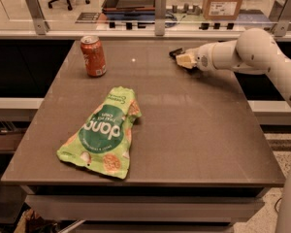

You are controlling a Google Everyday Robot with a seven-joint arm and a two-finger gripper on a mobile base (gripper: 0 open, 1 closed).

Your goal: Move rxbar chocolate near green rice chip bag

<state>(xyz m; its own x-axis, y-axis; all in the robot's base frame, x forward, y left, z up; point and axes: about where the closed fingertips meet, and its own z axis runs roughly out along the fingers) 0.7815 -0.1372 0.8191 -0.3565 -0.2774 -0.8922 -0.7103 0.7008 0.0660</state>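
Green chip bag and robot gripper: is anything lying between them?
No. In the camera view, only bare brown tabletop lies between the bright green snack bag and the gripper at the far right.

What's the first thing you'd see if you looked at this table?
The big green bag lying front-left on the table jumps out first. Next comes the orange can, standing at the back left. At the back right, the robot's end effector sits at a small dark bar.

Jaws, table's far right: smooth plastic. Green rice chip bag (102,130) glossy, crinkled. Table (194,120) matt.
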